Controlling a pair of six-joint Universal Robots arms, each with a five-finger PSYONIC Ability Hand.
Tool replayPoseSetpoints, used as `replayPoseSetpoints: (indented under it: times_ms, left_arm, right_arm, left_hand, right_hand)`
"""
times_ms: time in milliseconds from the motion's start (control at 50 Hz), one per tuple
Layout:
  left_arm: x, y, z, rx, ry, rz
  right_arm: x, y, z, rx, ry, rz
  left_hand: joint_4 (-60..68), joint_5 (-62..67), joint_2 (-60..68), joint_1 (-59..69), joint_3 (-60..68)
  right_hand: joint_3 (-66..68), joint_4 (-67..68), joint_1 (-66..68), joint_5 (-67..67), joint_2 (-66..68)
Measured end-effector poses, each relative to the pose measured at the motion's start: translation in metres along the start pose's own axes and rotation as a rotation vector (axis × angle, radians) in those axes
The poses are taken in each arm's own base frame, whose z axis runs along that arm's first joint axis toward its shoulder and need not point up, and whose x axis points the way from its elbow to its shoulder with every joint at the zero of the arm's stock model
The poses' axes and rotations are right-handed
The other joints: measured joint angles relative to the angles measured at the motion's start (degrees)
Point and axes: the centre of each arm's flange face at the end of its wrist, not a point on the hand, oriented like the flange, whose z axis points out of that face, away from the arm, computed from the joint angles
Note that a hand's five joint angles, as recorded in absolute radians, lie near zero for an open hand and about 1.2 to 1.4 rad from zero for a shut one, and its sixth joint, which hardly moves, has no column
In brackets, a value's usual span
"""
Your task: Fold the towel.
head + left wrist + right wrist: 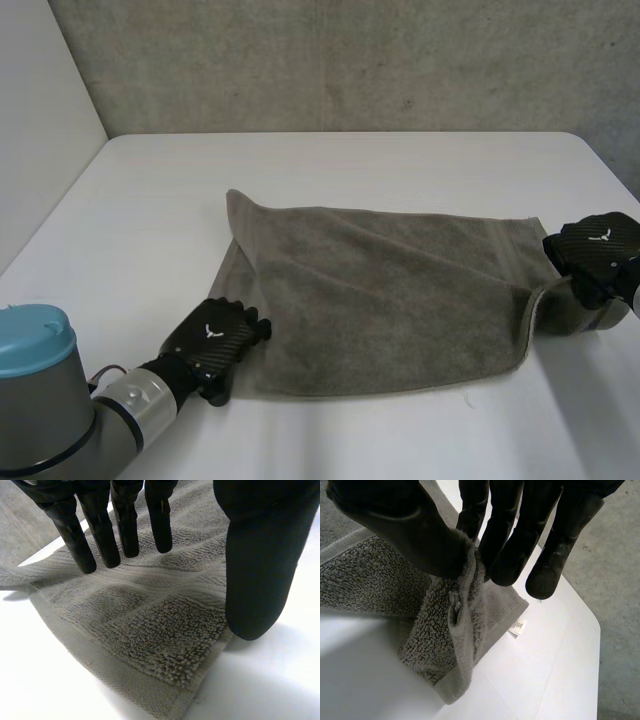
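Two hands on towel (pixel 380 300): our right hand (pixel 598 252) pinches 3 o'clock corner, left hand (pixel 215 345) lies slack over 8 o'clock corner (no grip); we risk lopsided fold.

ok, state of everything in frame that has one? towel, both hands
towel: spread mostly flat on the table, right end bunched and lifted
left hand: open, fingers straight over the towel's near left corner, thumb just off its edge
right hand: shut on the towel, right-end edge pinched between thumb and fingers
label: flat on the table at the towel's edge, below the right hand
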Motion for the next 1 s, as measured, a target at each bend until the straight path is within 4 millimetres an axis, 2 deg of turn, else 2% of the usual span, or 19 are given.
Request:
replayPoseSetpoints:
  times_ms: [360,600,880,1000]
  left_arm:
    - [-0.007,-0.005,0.014,0.025,-0.01,0.007]
    - [-0.015,-0.013,0.026,0.088,-0.04,-0.007]
    - [-0.007,-0.01,0.021,0.074,-0.021,-0.012]
    - [-0.005,-0.007,0.022,0.064,-0.014,-0.013]
  right_arm:
    - [-0.004,0.003,0.002,-0.005,-0.007,0.001]
    - [-0.004,0.003,0.002,-0.006,-0.008,0.004]
    - [-0.005,0.004,0.002,-0.007,-0.011,0.004]
    - [-0.006,0.003,0.002,-0.005,-0.015,0.002]
  left_hand:
    - [7.29,7.34,7.53,7.51,7.49]
    - [25.61,25.51,25.66,25.5,25.61]
    - [27.32,27.13,27.32,27.39,27.27]
    - [40.1,39.31,40.36,38.93,40.03]
  right_hand:
    - [0.0,0.0,0.0,0.0,0.0]
    - [0.0,0.0,0.0,0.0,0.0]
    - [0.0,0.0,0.0,0.0,0.0]
    - [0.0,0.0,0.0,0.0,0.0]
